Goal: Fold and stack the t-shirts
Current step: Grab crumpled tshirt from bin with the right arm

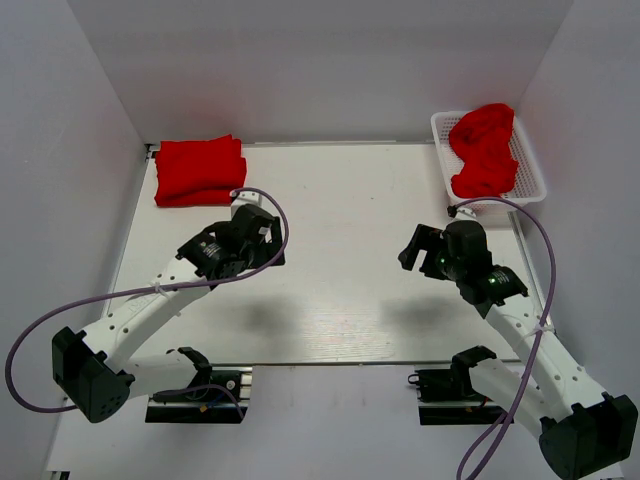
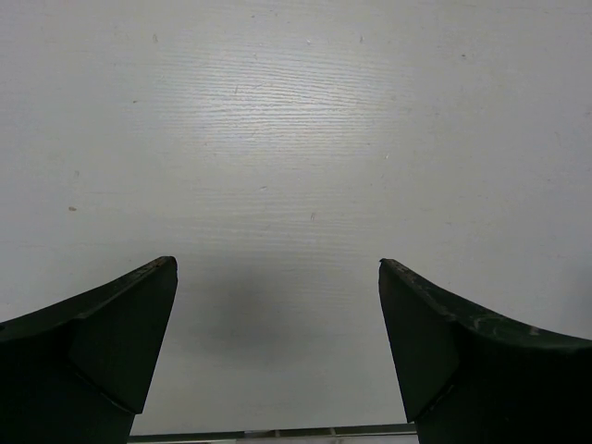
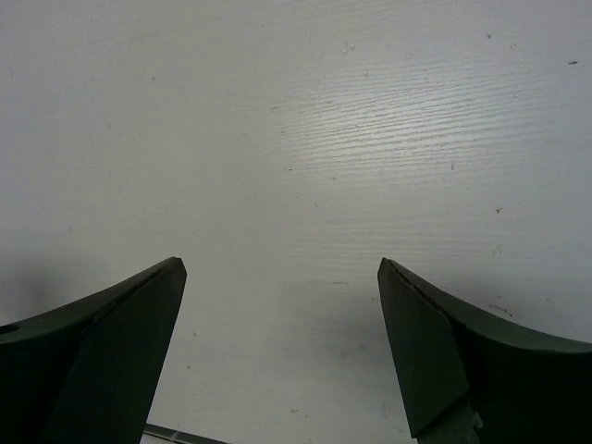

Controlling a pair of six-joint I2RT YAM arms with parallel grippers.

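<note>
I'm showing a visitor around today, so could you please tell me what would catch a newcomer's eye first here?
Red cloth stands out against the white setup: a folded red stack at the far left corner of the table, and crumpled red t-shirts heaped in the white basket at the far right. The left gripper and right gripper hang open over bare tabletop, holding nothing.

Top cam sits high up behind the robot, looking down on the whole tabletop (image 1: 340, 300) from pretty far off. Each wrist cam rides right behind its own fingers, left pincer (image 2: 277, 263) and right pincer (image 3: 281, 263), staring close-up at bare tabletop. All three views share only that white surface.
</note>
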